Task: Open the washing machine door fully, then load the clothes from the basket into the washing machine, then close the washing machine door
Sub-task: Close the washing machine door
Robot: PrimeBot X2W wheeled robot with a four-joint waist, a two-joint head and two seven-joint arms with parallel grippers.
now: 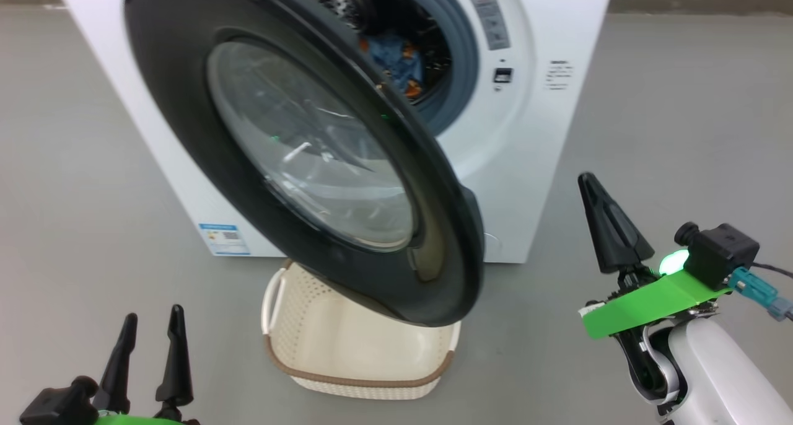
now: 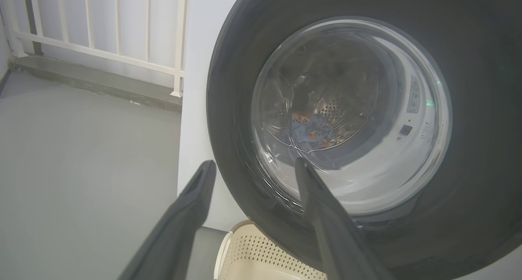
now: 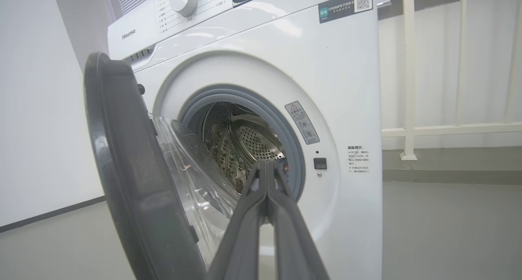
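Note:
The white washing machine (image 1: 545, 134) stands ahead, and its round black door (image 1: 297, 152) hangs partly open, swung out over the basket. Blue and orange clothes (image 1: 396, 62) lie inside the steel drum; the left wrist view shows the clothes (image 2: 310, 131) through the door glass (image 2: 350, 116). The cream basket (image 1: 359, 350) sits on the floor under the door, with bare bottom where it shows. My left gripper (image 1: 152, 326) is open at the lower left, short of the door. My right gripper (image 1: 588, 180) is shut on nothing, right of the door's edge, and points at the drum opening (image 3: 244, 145).
Grey floor (image 1: 681, 103) spreads on both sides of the machine. A white railing (image 2: 102, 35) and a low kerb run behind it. A white wall (image 3: 36, 108) stands on the door's side in the right wrist view.

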